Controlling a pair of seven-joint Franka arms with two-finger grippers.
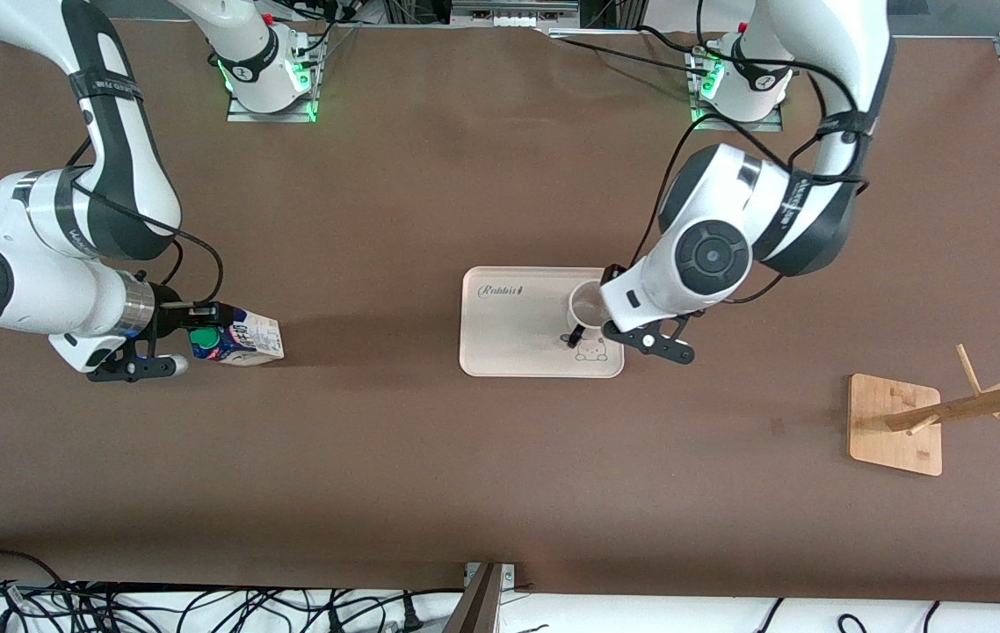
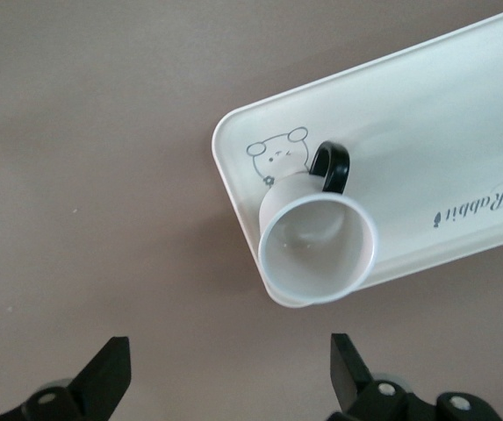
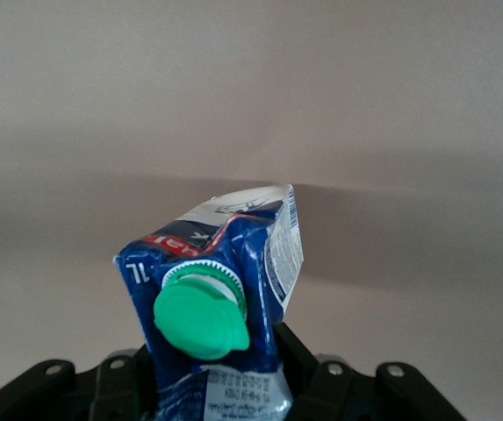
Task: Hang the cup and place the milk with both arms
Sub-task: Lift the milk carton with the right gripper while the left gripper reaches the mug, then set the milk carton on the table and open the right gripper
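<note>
Front view: brown matte table (image 1: 430,193) carries a cream rounded-rectangle tray (image 1: 509,338) printed "Rabbit", with the white ceramic cup (image 1: 586,306) upright on it; the left gripper (image 1: 641,338) hangs to the right of the cup; a bamboo peg rack (image 1: 922,420) stands toward the left arm's end

Left wrist view: glossy cup (image 2: 318,248), black loop handle, beside a bear drawing; jaws spread wide, touching nothing

Right wrist view: right gripper (image 3: 220,373) clamps the blue-white gable-top milk carton (image 3: 233,254), green ribbed cap
</note>
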